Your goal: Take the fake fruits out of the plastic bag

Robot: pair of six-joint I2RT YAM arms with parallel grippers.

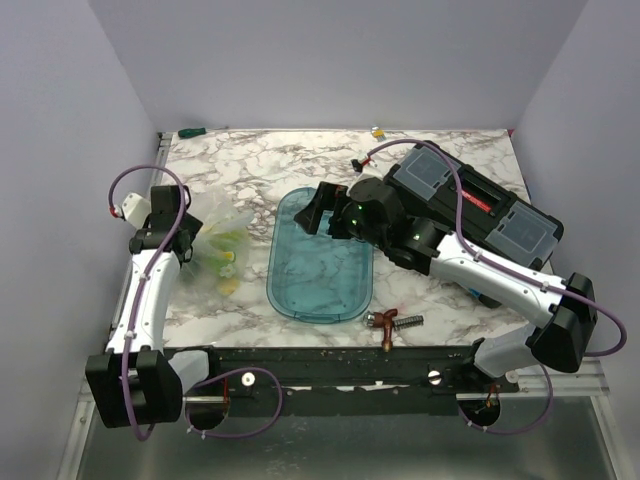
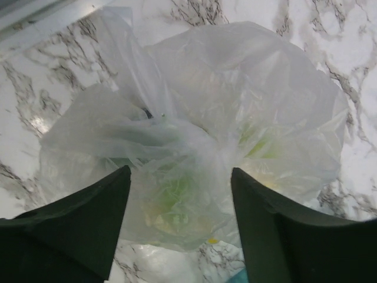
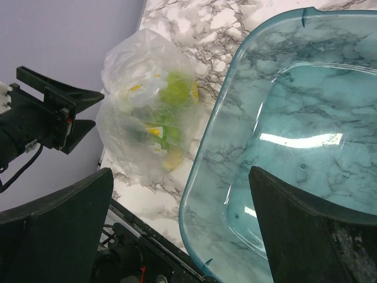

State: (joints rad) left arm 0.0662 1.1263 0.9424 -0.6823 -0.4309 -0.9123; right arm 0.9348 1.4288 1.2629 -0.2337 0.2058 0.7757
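Observation:
The clear crinkled plastic bag (image 1: 224,250) lies on the marble table at the left, beside the teal tray. Green and yellow fake fruits (image 1: 229,241) show blurred through it; all of them are inside. In the left wrist view the bag (image 2: 200,130) fills the frame, with a light green fruit (image 2: 171,194) behind the film. My left gripper (image 1: 192,240) is open at the bag's left side, the bag's near bulge just beyond its fingers (image 2: 88,218). My right gripper (image 1: 318,212) is open and empty, hovering over the tray's far end. The right wrist view shows the bag (image 3: 147,130) and fruits (image 3: 174,88).
The teal oval tray (image 1: 320,270) sits mid-table, nothing in it. A copper-coloured fitting (image 1: 385,322) lies by the front edge. A black toolbox (image 1: 480,205) stands at the right. A small green item (image 1: 190,132) and a small yellow item (image 1: 377,131) lie at the back edge.

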